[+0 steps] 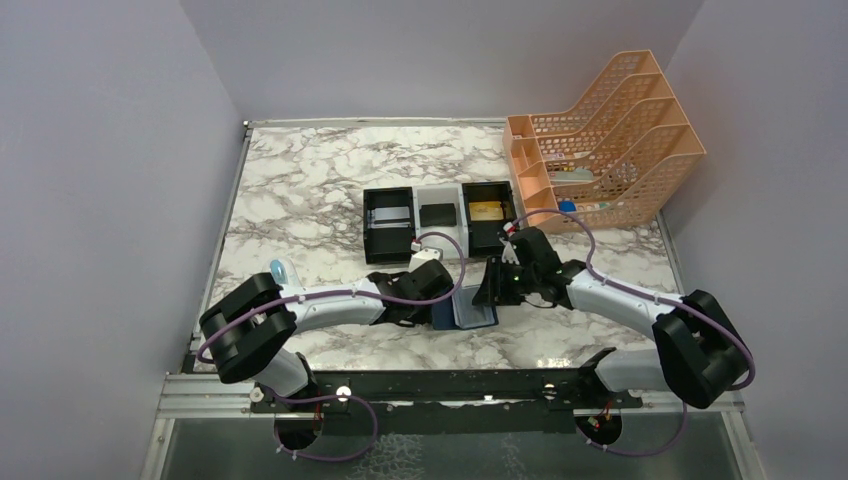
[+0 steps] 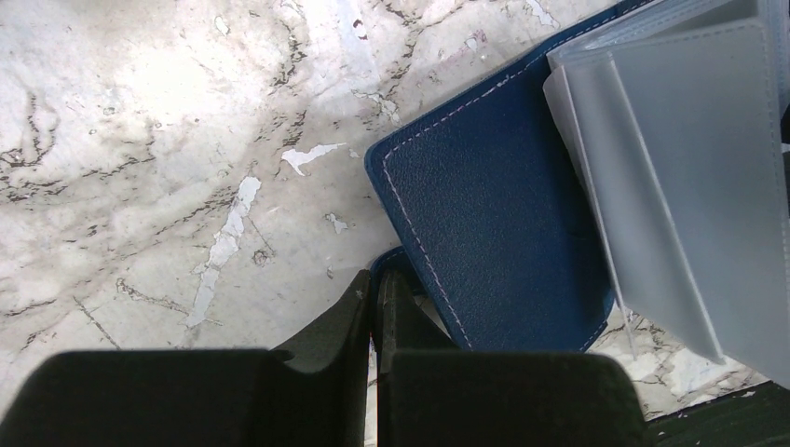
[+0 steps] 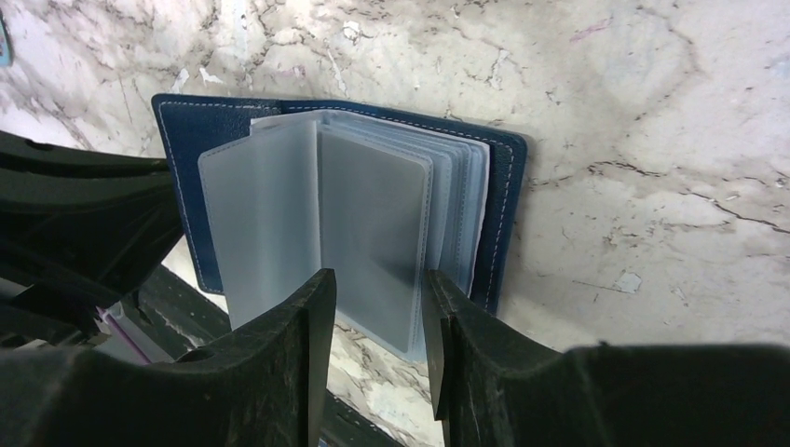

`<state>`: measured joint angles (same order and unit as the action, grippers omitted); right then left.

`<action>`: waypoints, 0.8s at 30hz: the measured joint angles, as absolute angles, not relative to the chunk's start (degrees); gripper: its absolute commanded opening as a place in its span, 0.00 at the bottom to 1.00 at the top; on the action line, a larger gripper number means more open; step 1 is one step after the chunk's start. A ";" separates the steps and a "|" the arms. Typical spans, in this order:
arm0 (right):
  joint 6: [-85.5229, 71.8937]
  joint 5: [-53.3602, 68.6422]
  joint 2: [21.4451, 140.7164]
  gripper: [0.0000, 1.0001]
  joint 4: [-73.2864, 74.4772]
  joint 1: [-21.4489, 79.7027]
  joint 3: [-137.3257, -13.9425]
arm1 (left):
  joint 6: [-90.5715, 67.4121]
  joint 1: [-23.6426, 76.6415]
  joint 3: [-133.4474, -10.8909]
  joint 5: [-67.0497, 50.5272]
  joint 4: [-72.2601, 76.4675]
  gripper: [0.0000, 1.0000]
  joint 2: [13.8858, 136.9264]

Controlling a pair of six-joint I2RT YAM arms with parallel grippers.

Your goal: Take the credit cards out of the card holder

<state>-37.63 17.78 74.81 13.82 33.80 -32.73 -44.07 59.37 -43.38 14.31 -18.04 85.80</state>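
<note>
Near the front edge of the marble table (image 1: 300,190), between the two arms, we see the card holder (image 1: 468,316) lying open, navy cover down and its clear pockets (image 3: 373,219) fanned upward.

At the holder's left edge sits the left gripper (image 2: 374,284), its fingers pressed together. A sliver of blue runs in between the tips, so we judge it is pinching the cover, probably to anchor the holder so it cannot slide or fold shut.

On the holder's right side is the right gripper (image 3: 377,296), fingers apart, one on each side of the near edge of a pocket leaf and not yet gripping. We read this as a stance for leafing through or drawing something out. The pockets are frosted, and we cannot tell whether any card is inside.

Farther back, at the table's centre, three box trays stand side by side. A gold card (image 1: 487,210) lies in the right tray (image 1: 468,215), a black card (image 1: 438,213) in the middle tray (image 1: 438,193), and a grey card (image 1: 390,215) in the left tray (image 1: 388,240). That suggests sorting by colour. A peach file rack (image 1: 600,150) stands at the far right, close beside the right tray.
</note>
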 measured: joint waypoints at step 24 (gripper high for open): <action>-35.18 24.56 72.77 0.36 15.07 33.80 -36.47 | -43.99 59.37 -43.38 14.24 -18.02 0.00 85.84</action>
<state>-35.18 24.56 72.77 15.07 33.80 -36.47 -43.99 59.37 -43.38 14.24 -18.02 85.84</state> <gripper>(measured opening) 0.363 0.039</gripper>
